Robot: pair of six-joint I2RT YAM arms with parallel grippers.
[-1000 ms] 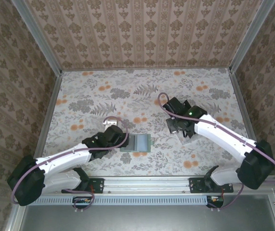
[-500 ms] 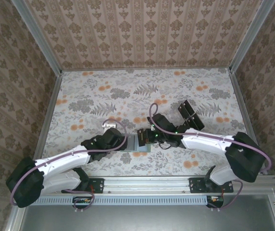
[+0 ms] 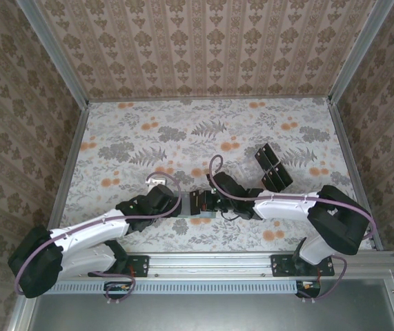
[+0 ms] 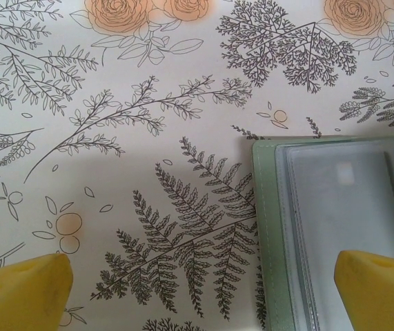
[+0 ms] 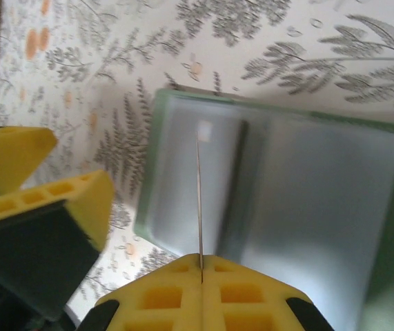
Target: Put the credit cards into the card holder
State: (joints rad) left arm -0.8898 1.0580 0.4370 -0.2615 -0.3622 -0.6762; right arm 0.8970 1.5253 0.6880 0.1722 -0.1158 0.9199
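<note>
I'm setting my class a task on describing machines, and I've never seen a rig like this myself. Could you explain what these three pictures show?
These are two robot arms, a left arm and a right arm, bolted side by side at the near edge of a table. One picture looks down from above and behind them. The other two come from a camera on each wrist, so yellow fingertips show at the bottom. On the flowered table lies the card holder, a pale green wallet opened flat, with clear sleeves. Farther right lie more black credit cards. The left end effector is open, with one fingertip over the holder. The right end effector is shut on one credit card, seen edge-on as a thin line above the holder.
</note>
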